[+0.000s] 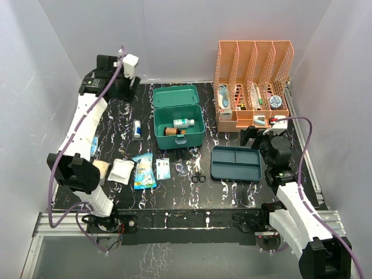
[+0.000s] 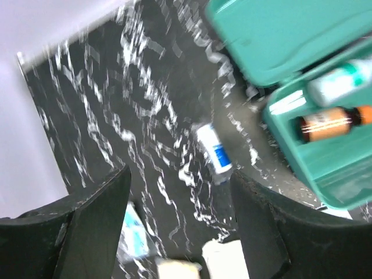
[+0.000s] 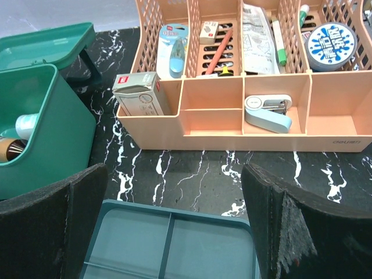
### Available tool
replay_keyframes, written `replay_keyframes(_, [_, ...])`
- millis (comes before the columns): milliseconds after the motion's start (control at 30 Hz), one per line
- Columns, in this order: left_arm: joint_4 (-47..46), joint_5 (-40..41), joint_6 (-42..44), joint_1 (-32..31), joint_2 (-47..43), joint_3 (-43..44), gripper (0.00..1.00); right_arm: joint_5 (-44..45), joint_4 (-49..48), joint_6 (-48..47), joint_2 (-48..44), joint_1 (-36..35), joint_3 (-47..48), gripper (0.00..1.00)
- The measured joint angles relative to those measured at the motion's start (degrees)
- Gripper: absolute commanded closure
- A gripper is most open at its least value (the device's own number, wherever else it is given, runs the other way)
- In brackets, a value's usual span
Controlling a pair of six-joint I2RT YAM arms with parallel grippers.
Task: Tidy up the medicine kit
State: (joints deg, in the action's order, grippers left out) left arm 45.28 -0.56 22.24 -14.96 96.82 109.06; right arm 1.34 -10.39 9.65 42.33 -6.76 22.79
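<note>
Left gripper: over the far-left part of the black white-veined table. Fingers stand partly apart with nothing between them. Its wrist view is blurred.

Below it, a small white cylindrical can with a blue label lies on its side, just left of the kit.

Near-left row on the table: flat white gauze packet, blue-and-yellow foil sachet, small white-and-blue packet, then small black-handled scissors.

Teal-green rectangular plastic medicine kit: middle of the table, toward the back. Its lid is swung open behind the body. Inside, a white plastic bottle with a green label and an amber-brown bottle lie side by side.

Flat dark blue-grey compartment tray: near and right of the kit, not touching it.

Right gripper: hovers over the tray's far edge, fingers spread wide, holding nothing.

Orange mesh file rack: far right. Its low front bins hold a small white-and-red box and a pale blue stapler. A round blue tin sits in a rear slot.
</note>
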Motion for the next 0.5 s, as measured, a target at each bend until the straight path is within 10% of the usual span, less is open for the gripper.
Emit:
replay_keyframes(133, [-4.5,0.0,-10.4,8.7,2.5,-9.2,0.32,0.9,2.4,-0.2,3.5,-1.4,2.8,0.02])
replay_keyframes(500, [-9.5,-2.4,-25.6,8.1,14.4,-14.3,0.34,18.1,11.6,-3.2,19.8,-27.4,26.8,0.01])
